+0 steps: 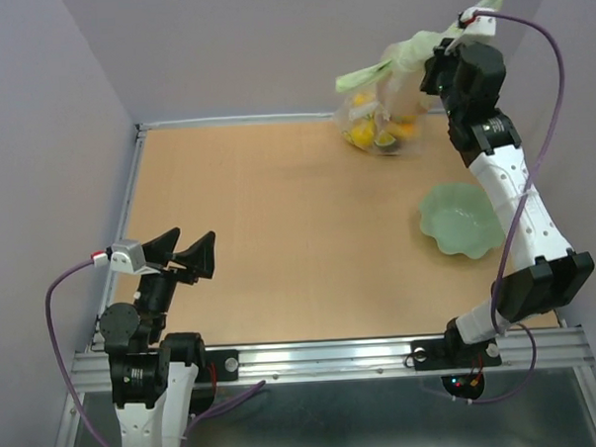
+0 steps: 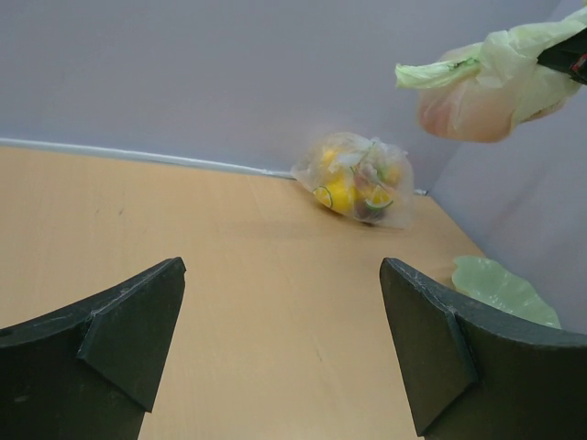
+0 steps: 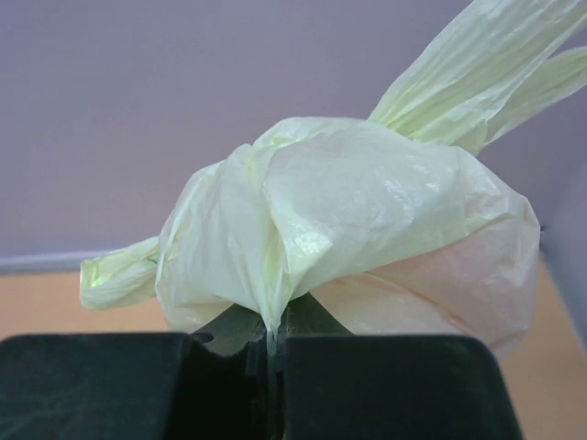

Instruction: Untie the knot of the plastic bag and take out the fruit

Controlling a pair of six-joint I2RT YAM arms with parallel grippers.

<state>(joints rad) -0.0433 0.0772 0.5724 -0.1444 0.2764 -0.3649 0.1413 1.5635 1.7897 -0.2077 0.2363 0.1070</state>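
The pale green plastic bag [image 1: 402, 59] hangs in the air at the far right, lifted off the table. My right gripper [image 1: 438, 67] is shut on a pinch of its film; in the right wrist view the jaws [image 3: 275, 341] meet on the fold under the bag [image 3: 348, 202]. A twisted handle end [image 3: 115, 275] sticks out left and handle strips [image 3: 477, 73] run up right; I cannot make out the knot itself. A pinkish-orange fruit [image 3: 449, 280] shows through the film, and also in the left wrist view [image 2: 459, 115]. My left gripper [image 1: 181, 253] is open and empty at the near left [image 2: 284, 339].
A clear bag with yellow fruit [image 1: 378, 126] lies by the back wall, below the lifted bag, and shows in the left wrist view [image 2: 358, 183]. A pale green scalloped bowl [image 1: 461, 219] sits at the right, under my right arm [image 2: 504, 289]. Purple walls close the back and sides.
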